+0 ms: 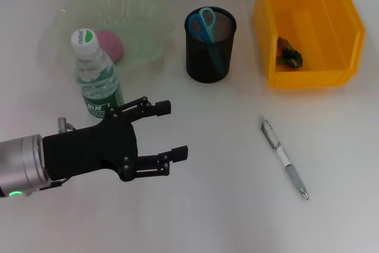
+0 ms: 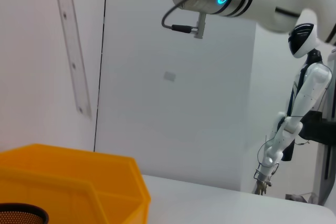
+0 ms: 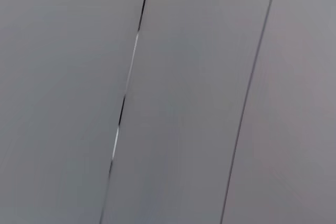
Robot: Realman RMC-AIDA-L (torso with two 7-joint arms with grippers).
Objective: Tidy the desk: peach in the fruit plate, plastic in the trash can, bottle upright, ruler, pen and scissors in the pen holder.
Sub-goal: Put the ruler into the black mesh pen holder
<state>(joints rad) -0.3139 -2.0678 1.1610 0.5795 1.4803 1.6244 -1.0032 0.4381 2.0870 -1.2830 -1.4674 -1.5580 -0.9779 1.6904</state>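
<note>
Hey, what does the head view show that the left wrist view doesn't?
Only the head view shows the left gripper, open, beside the upright bottle, the peach in the fruit plate, the scissors, and the pen lying on the desk. Only the left wrist view shows another robot standing by the wall. Both show the orange bin and pen holder.

Bottle (image 1: 95, 75) upright beside green fruit plate (image 1: 148, 22) holding pink peach (image 1: 111, 44); blue scissors (image 1: 204, 25) in black mesh pen holder (image 1: 210, 57); plastic (image 1: 288, 53) in orange trash can (image 1: 320, 69); pen (image 1: 285, 159) flat on desk (image 1: 213, 205).
</note>
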